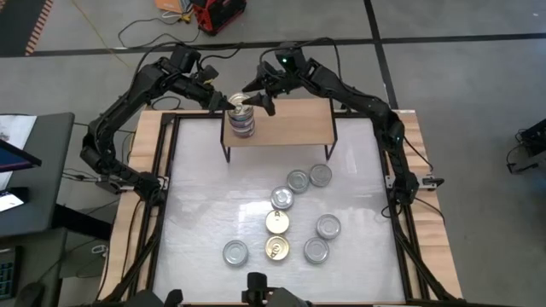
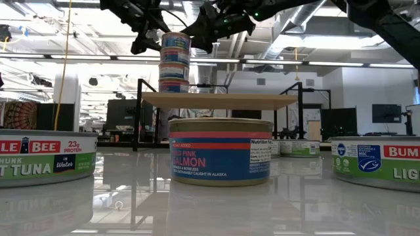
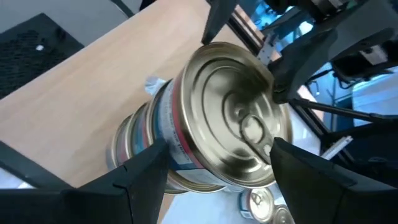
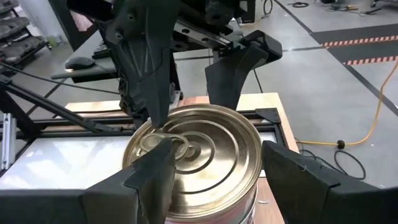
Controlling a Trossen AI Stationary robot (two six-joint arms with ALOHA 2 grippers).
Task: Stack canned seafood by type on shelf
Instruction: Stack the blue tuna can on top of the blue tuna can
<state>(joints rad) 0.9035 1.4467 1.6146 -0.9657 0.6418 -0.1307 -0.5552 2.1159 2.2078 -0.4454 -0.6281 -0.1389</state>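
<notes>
I see a pile of four cans on the shelf, near its 9 o'clock end. My left gripper and my right gripper both hug the top can, fingers apart around its sides. I think I am squaring up this pile. Next I should let go softly and fetch a matching can from the table at 6 o'clock.
</notes>
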